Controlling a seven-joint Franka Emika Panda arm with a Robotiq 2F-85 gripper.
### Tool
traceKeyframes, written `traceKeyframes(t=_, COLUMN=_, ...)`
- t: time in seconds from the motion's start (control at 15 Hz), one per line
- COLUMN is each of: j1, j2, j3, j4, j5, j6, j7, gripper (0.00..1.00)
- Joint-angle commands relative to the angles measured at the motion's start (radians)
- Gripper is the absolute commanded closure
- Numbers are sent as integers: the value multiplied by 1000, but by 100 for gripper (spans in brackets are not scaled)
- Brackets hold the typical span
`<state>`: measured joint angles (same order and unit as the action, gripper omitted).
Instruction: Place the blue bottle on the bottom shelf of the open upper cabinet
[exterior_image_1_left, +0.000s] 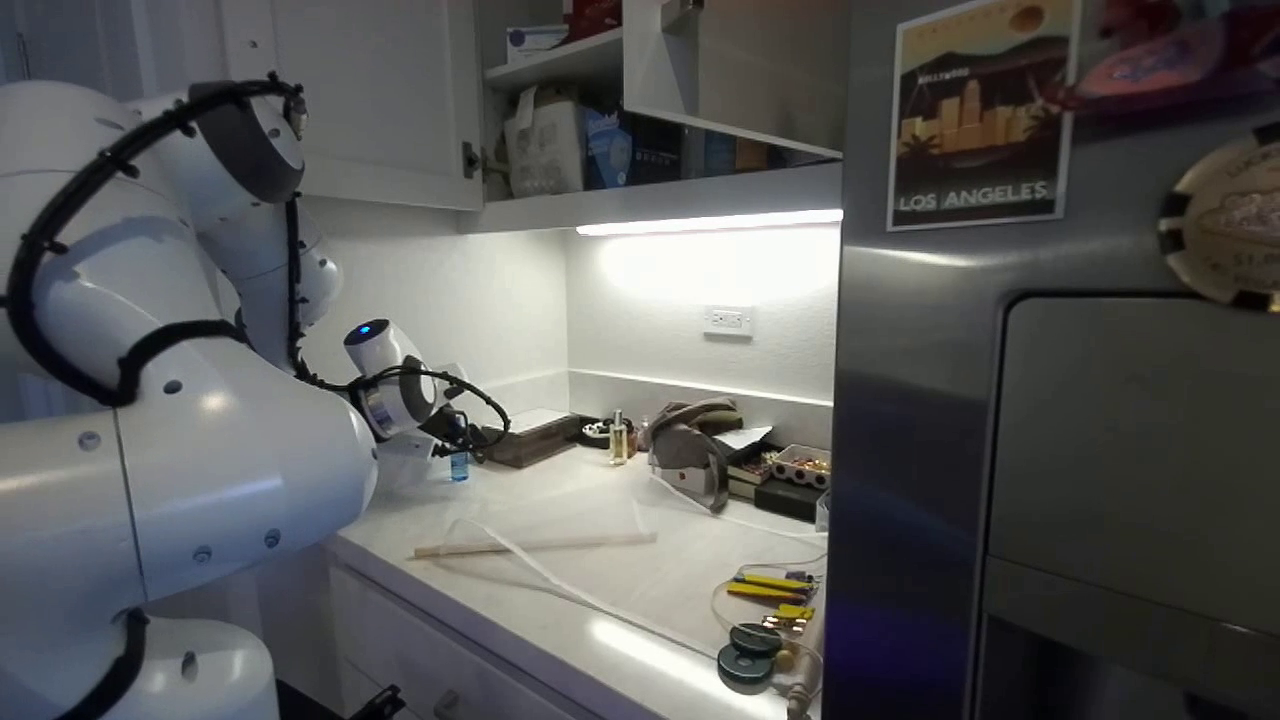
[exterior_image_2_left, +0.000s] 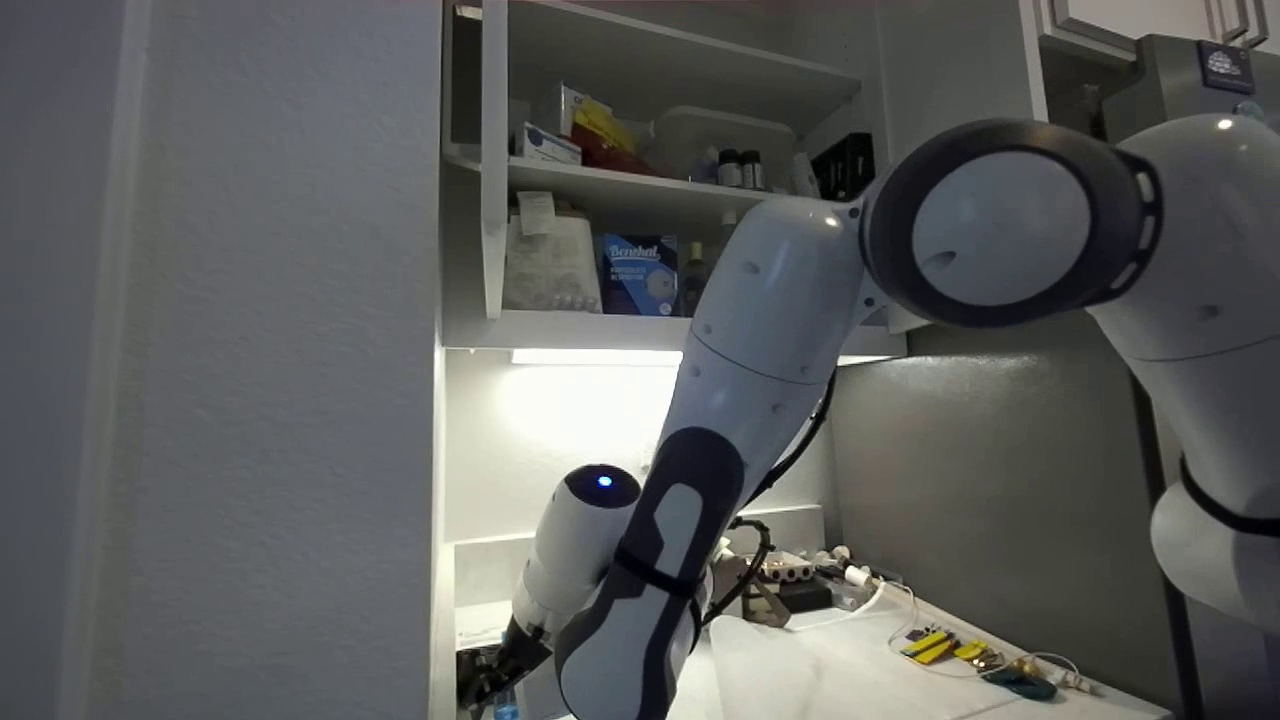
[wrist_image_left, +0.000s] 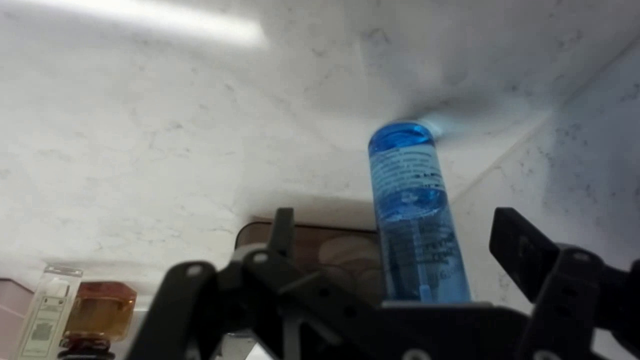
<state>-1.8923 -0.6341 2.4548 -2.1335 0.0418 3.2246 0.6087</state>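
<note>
Pre-grasp: gripper (wrist_image_left: 392, 227) wide, blue bottle (wrist_image_left: 412, 200) not yet gripped.
Bottle sits right of centre in wrist view, between the jaws, gap each side, closer to the frame-right one; probably even the gaps, close softly, lift clear, then up to bottom shelf (exterior_image_1_left: 650, 203), upper middle in an exterior view.
</note>
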Motion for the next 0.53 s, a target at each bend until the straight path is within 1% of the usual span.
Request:
traceKeyframes(t=0.0, j1=-39, j2=-68, j3=39, j4=98, j5=109, j6=10, j7=-113, gripper=0)
traceKeyframes(t=0.2, j1=-34, j2=-98, j3=29, j4=123, j5=174, j6=15, j7=-167, gripper=0)
traceKeyframes(t=0.33, j1=-46, j2=-100, j3=40, j4=125, j5=202, j6=24, j7=-184, gripper=1)
traceKeyframes(t=0.4, j1=-52, j2=-98, j3=45, j4=127, j5=211, j6=24, j7=-192, gripper=26)
traceKeyframes(t=0.47, j1=-56, j2=-96, j3=49, j4=128, j5=218, j6=23, j7=-194, gripper=26)
